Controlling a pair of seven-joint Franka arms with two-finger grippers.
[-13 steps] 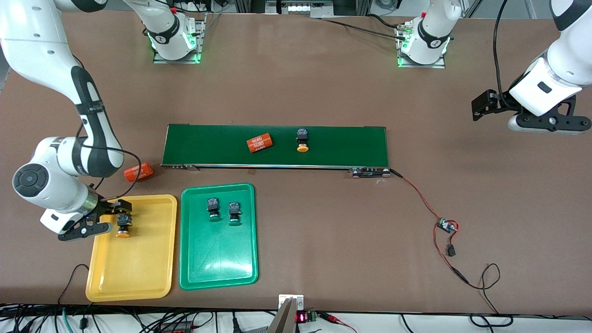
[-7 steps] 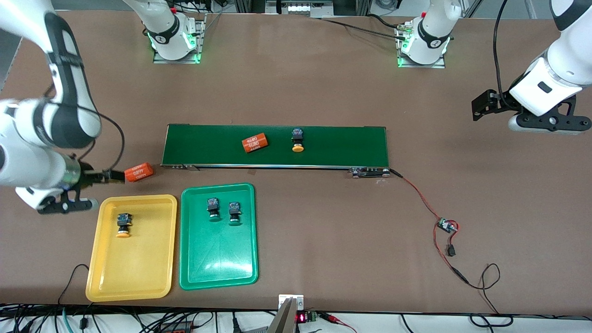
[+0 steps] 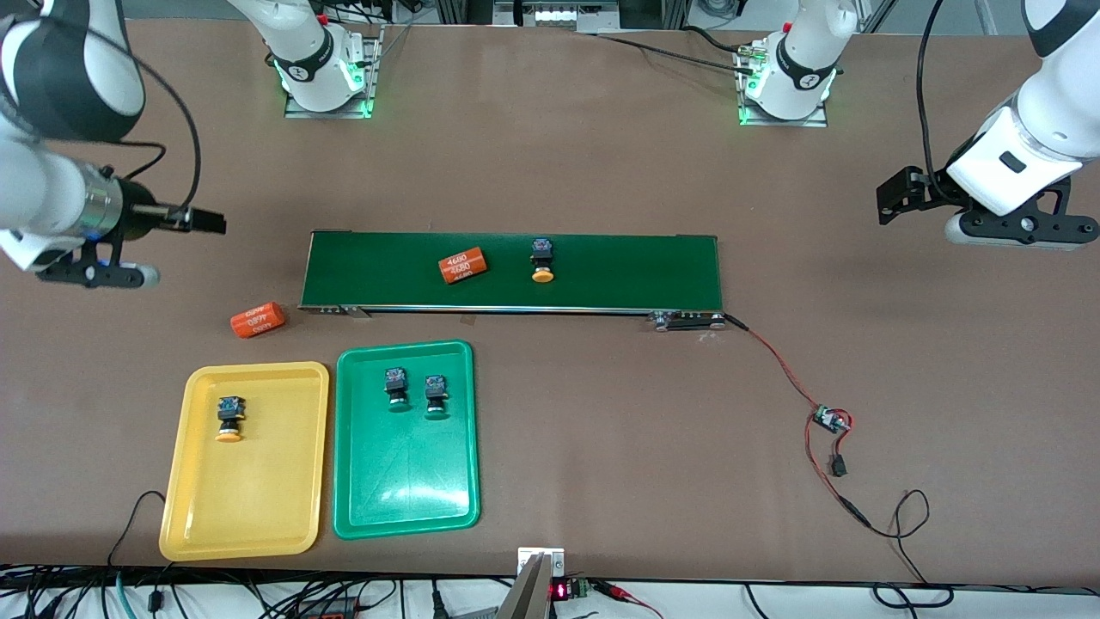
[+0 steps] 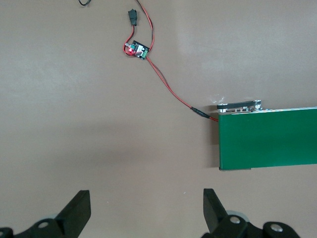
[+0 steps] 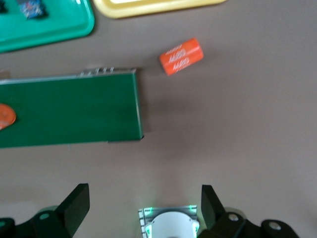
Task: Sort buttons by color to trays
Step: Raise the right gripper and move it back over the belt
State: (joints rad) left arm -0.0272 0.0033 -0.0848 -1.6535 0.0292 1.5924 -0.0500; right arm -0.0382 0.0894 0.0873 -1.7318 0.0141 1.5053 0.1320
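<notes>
One yellow-capped button (image 3: 229, 419) lies in the yellow tray (image 3: 258, 516). Two green-capped buttons (image 3: 395, 389) (image 3: 436, 395) lie side by side in the green tray (image 3: 404, 490). Another yellow-capped button (image 3: 541, 260) lies on the dark-green conveyor belt (image 3: 619, 271); an orange cylinder's end shows at the edge of the right wrist view (image 5: 5, 116). My right gripper (image 3: 206, 222) (image 5: 143, 210) is open and empty, up over bare table by the belt's end at the right arm's side. My left gripper (image 3: 894, 199) (image 4: 146, 210) is open and empty, waiting over bare table off the belt's other end.
An orange "4680" cylinder (image 3: 462, 265) lies on the belt beside the button. Another (image 3: 257, 320) (image 5: 181, 56) lies on the table between the belt's end and the yellow tray. A red-black cable with a small circuit board (image 3: 829, 419) (image 4: 136, 49) runs from the belt's end.
My right gripper let go of the yellow-capped button in the yellow tray, rose and swung away toward the belt's end. The cylinder and button on the belt drifted toward the right arm's end.
</notes>
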